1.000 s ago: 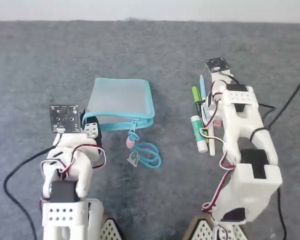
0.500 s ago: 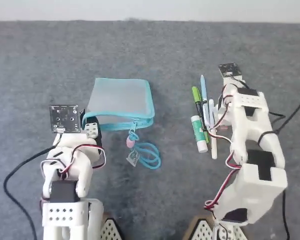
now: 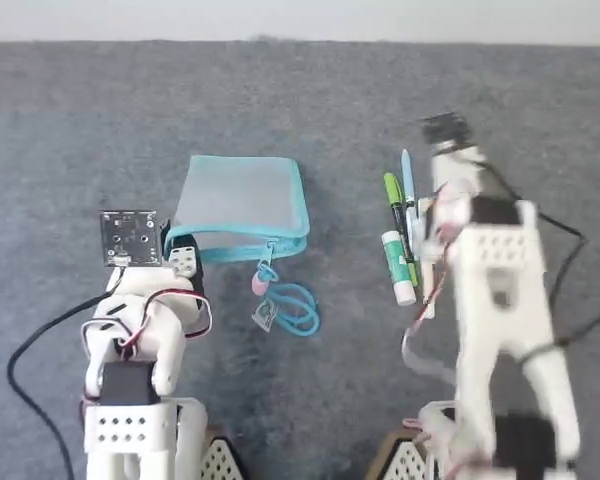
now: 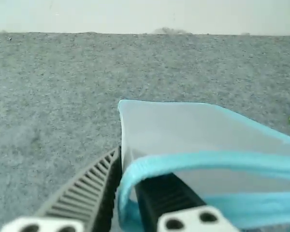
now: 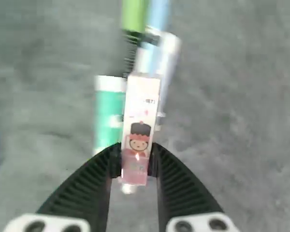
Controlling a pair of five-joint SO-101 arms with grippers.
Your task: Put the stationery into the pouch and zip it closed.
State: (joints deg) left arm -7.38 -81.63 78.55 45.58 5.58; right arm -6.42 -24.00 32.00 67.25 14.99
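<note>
The pouch's mouth is held up off the grey carpet, and the left gripper pinches its open edge with one finger inside and one outside. The stationery lies bundled well apart on the right arm's side. There the right gripper is clamped on a small white block.

White plastic arms, black servos, black cables; ribbed black gripper fingers.
</note>
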